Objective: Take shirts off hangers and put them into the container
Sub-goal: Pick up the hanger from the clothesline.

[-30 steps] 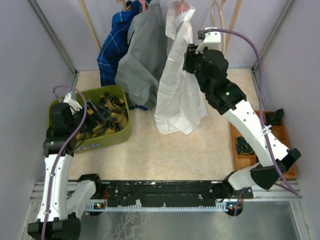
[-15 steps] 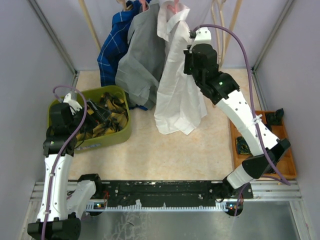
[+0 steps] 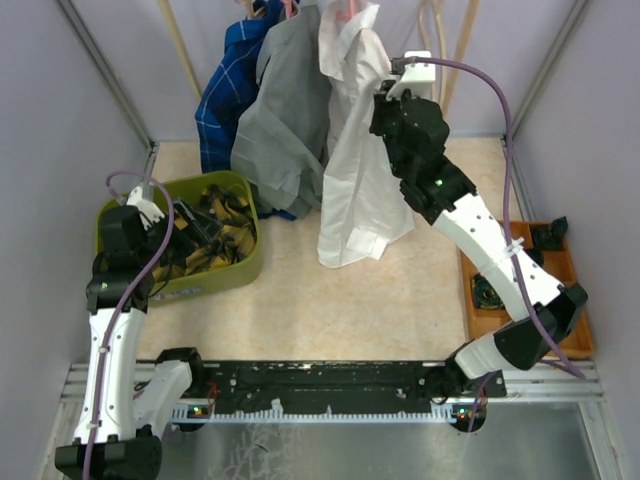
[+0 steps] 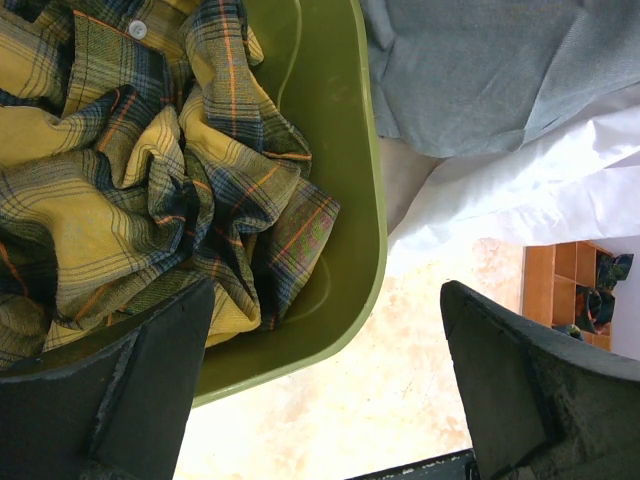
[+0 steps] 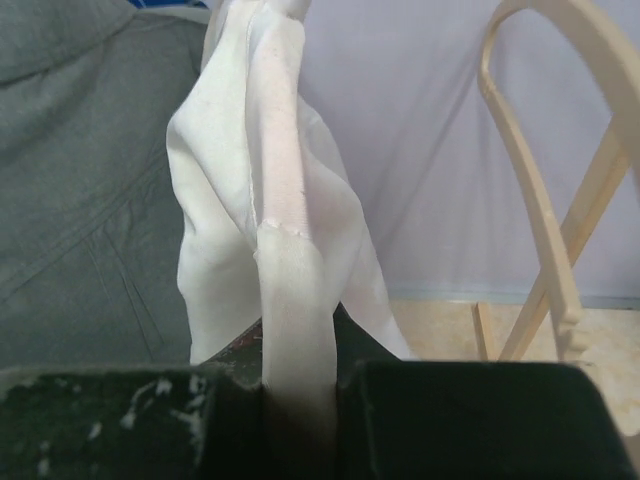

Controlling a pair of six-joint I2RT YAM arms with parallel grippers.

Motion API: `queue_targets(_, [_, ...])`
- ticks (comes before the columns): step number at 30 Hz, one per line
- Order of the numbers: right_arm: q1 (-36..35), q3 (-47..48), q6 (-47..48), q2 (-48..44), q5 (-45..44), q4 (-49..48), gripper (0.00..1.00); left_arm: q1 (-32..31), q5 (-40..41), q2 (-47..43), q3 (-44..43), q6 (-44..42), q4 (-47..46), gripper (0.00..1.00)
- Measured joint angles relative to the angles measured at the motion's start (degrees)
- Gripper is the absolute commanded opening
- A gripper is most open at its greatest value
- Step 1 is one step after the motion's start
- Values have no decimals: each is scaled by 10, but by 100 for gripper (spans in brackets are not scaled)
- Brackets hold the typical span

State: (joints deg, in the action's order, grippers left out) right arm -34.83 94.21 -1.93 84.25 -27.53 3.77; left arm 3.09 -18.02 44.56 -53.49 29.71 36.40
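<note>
1. Right gripper (image 5: 298, 405): the jaws are drawn together on a narrow fold of the white shirt (image 5: 265, 200). The cloth strip rises straight up from between the fingers. Clamped on cloth, nothing else touched.
2. Right wrist view: the grey shirt (image 5: 80, 180) hangs just left of the white one and touches it. A pale hanger (image 5: 540, 200) stands to the right, apart from the gripper, against the back wall.
3. Top view: the right gripper (image 3: 385, 100) is raised at the right edge of the white shirt (image 3: 355, 170), high up near the collar, toward the back of the bench (image 3: 350, 300). The shirt's hem hangs over the middle of the bench. A pink hanger (image 3: 345, 14) shows at its top.
4. Only the top view shows the row: blue shirt (image 3: 225, 95), grey shirt (image 3: 280, 120), then white, left to right along the back edge.
5. Left gripper (image 4: 320, 380): jaws wide apart, holding nothing. One finger is over the plaid shirt (image 4: 120, 200), the other over bare bench, so the gripper straddles the rim of the container (image 4: 365, 200).
6. Top view: the container (image 3: 250, 265) sits at the bench's left edge with the plaid shirt (image 3: 215, 235) crumpled inside. An orange tray (image 3: 560, 300) lies at the right edge.
7. The left wrist view shows one of the shirt's buttons and the grey shirt's hem (image 4: 480, 70) beyond the rim.
</note>
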Motion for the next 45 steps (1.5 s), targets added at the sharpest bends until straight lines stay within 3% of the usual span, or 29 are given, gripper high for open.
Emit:
queue_targets(12, [0,-73,-17,-104,-7,-57,0,0,-3,0,0,4,0,100])
queue_targets(23, [0,-84,-28,-122,-2,-54,0,0,-7,-1,-6,5,1,100])
queue_targets(32, [0,-152,-28,-258,85,73,0,0,-29,-31,-33,3,-18,100])
queue_targets(41, [0,-176,8,-436,224,238,0,0,-165,-35,-20,49,-143,100])
queue_targets(45, [0,-140,19,-472,279,329,0,0,-223,-33,-4,81,-209,99])
